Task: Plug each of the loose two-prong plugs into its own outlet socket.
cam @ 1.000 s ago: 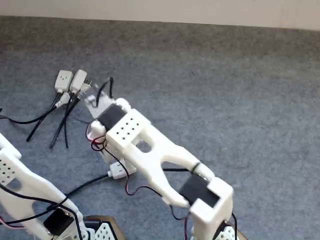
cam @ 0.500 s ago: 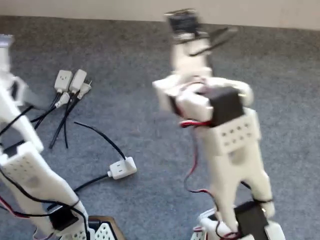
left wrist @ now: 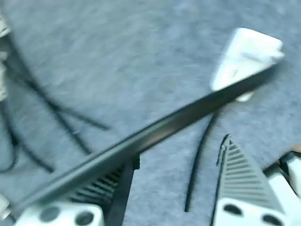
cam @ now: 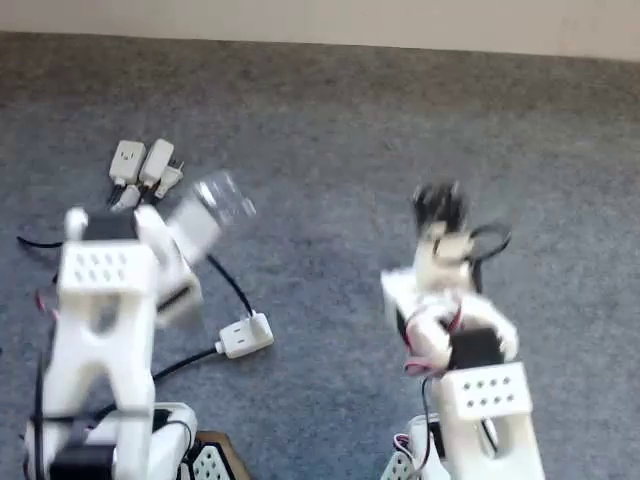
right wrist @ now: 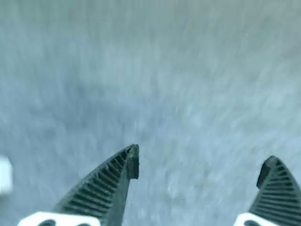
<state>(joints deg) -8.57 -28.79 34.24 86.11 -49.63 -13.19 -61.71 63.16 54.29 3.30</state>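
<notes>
Plug (cam: 170, 178) and jaws stand apart — neither gripper holds anything.

Left gripper (left wrist: 179, 150): jaws partly open, with carpet (cam: 420, 110) and a thin black cord (left wrist: 200, 165) showing between them. One ribbed finger (left wrist: 240, 174) points toward a white socket (left wrist: 244, 54), which lies flat on the carpet beyond the fingertips; the cord runs toward it. A black cable (left wrist: 164, 127) crosses the left wrist view close to the lens, in front of the other finger. Further black leads (left wrist: 28, 117) lie on the carpet off to one side.

Right gripper (right wrist: 203, 157): jaws spread wide, bare carpet between them. A white patch (right wrist: 3, 176) sits at the edge of the right wrist view, too blurred to identify.

High view: the left arm (cam: 100, 300) stands at the left, its gripper blurred, over the carpet between the socket and a white cluster (cam: 152, 162). The cluster comprises two white blocks side by side, with the plug just beside them — loose on the carpet, not in any socket. Black leads trail from the cluster toward the left arm. The socket lies near the left arm, well apart from the cluster. The right arm (cam: 470, 380) stands at the right, gripper over bare carpet, well apart from socket, cluster and plug.
</notes>
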